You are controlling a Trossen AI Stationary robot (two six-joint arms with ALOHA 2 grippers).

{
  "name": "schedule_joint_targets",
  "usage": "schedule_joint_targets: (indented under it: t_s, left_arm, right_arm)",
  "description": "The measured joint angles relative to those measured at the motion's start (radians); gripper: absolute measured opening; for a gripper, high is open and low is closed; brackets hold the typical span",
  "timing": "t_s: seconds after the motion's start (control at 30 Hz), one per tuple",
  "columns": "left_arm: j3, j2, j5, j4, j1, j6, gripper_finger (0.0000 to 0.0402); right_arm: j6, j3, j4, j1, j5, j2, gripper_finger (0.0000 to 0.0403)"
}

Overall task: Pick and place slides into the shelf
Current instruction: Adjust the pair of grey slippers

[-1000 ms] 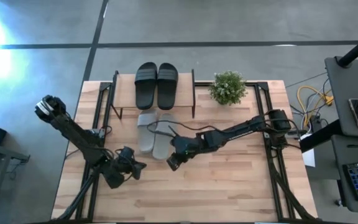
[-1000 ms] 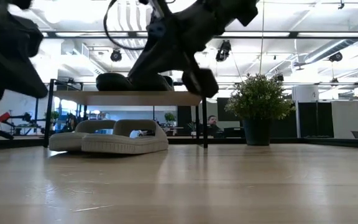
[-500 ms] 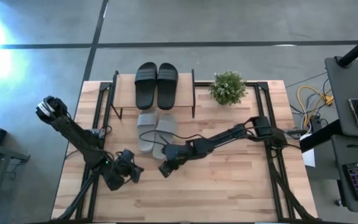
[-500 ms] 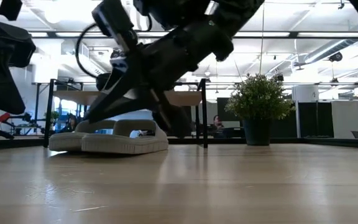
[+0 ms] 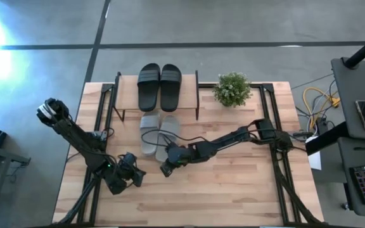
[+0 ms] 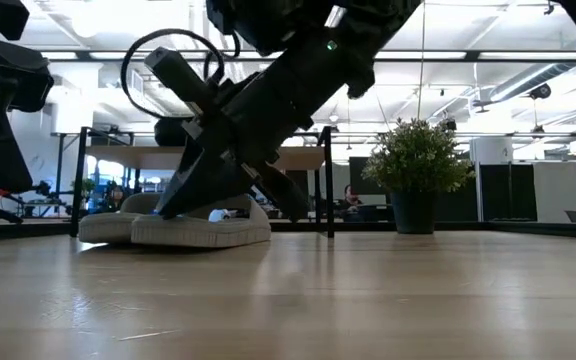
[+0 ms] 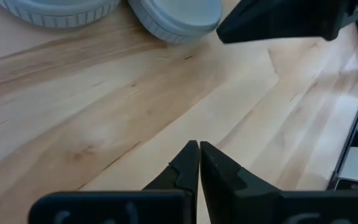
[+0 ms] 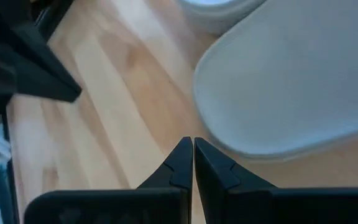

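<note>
Slides occupy 2 spots, as we read it from above: the black pair lies side by side on the top board of the shelf, while the light grey pair sits on the table at the shelf's front edge, partly under it. In the low view we see those grey slides flat on the wood between the black side frames. We find the right gripper low over the table just beside the heel end of the grey pair — its fingers pressed together with nothing between them, and a grey sole filling much of its wrist view. Our left gripper waits nearby over bare wood, its fingers likewise closed and empty. A small potted plant stands just beside the shelf.
</note>
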Motion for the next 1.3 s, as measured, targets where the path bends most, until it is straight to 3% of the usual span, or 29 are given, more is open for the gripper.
schedule_joint_targets:
  t_s: [0.13, 0.3, 0.67, 0.87, 1.17, 1.3]
  left_arm:
    - [-0.005, 0.0, 0.0, -0.003, 0.0, 0.0, 0.0]
    - [-0.014, 0.0, 0.0, -0.002, 0.0, 0.0, 0.0]
    - [-0.015, 0.0, 0.0, 0.0, 0.0, 0.0, 0.0]
    - [-0.015, 0.0, 0.0, 0.0, 0.0, 0.0, 0.0]
    - [-0.038, 0.0, -0.006, 0.003, 0.002, -0.078, 0.0]
    - [-0.074, 0.0, -0.106, 0.0, 0.011, -0.084, 0.0]
  right_arm:
    - [-0.058, -0.001, 0.04, 0.006, -0.059, 0.001, 0.0009]
    - [-0.126, -0.001, 0.038, 0.018, -0.052, 0.016, 0.0009]
    - [-0.29, -0.001, 0.018, 0.001, 0.076, 0.041, 0.0009]
    - [-0.266, -0.001, -0.04, -0.041, 0.112, 0.041, 0.0009]
    - [-0.257, -0.001, -0.062, -0.037, 0.071, 0.015, 0.0009]
    - [-0.262, -0.001, -0.089, -0.011, 0.094, -0.008, 0.0009]
